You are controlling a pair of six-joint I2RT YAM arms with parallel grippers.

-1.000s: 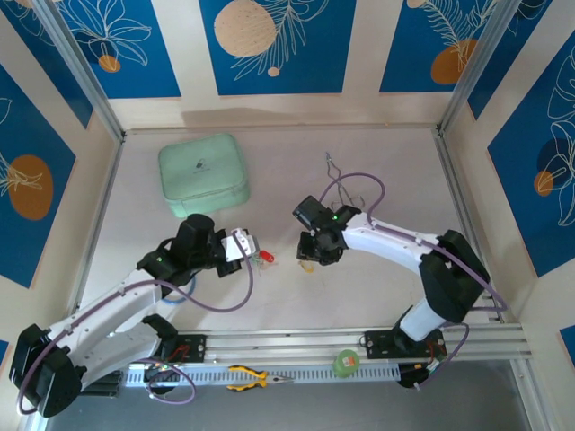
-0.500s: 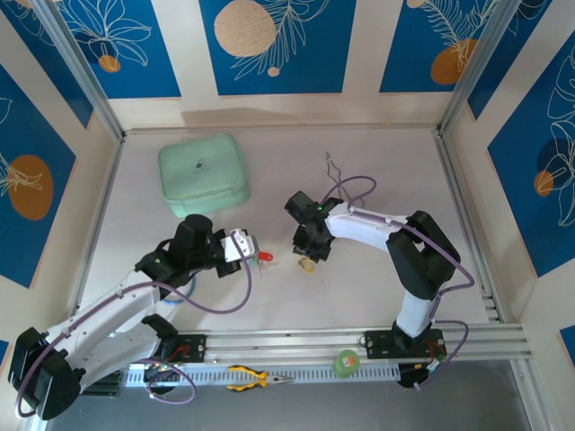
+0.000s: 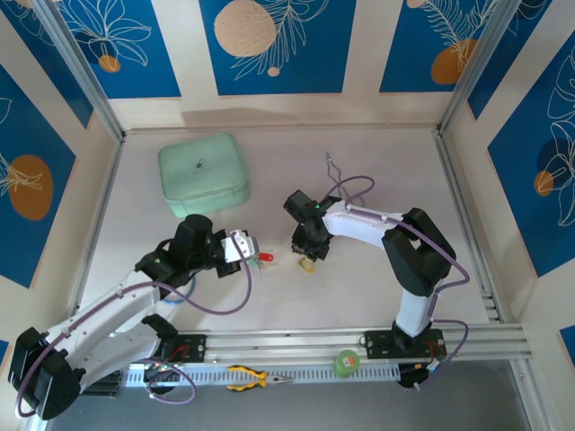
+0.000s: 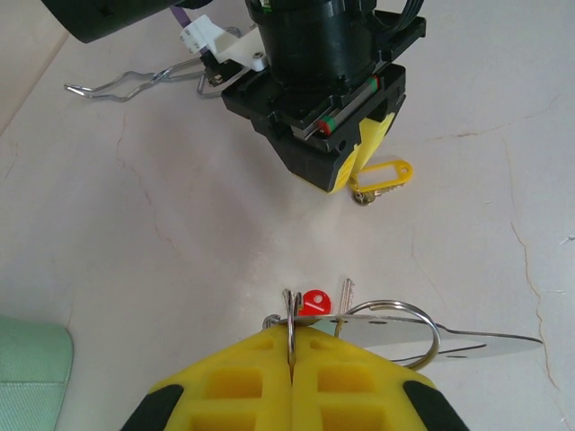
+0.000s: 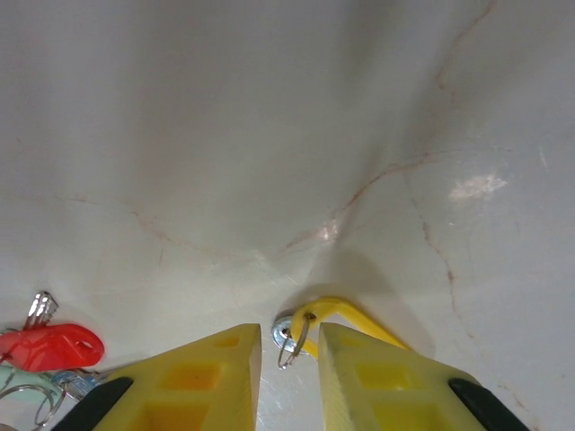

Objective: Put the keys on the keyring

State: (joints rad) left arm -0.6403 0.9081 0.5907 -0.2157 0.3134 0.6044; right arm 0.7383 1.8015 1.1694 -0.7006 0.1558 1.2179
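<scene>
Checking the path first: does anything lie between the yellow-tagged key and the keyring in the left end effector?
Nothing visible does: bare table separates the yellow-tagged key from the keyring clamped in the left end effector. The right end effector straddles that key's small ring.

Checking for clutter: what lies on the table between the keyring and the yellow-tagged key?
Nothing. In the left wrist view, the table between the keyring, pinched by the left gripper, and the yellow-tagged key is bare.

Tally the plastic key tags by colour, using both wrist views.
Red plastic key tag: 1
Yellow plastic key tag: 1
Pale green plastic key tag: 1
Total: 3
</scene>
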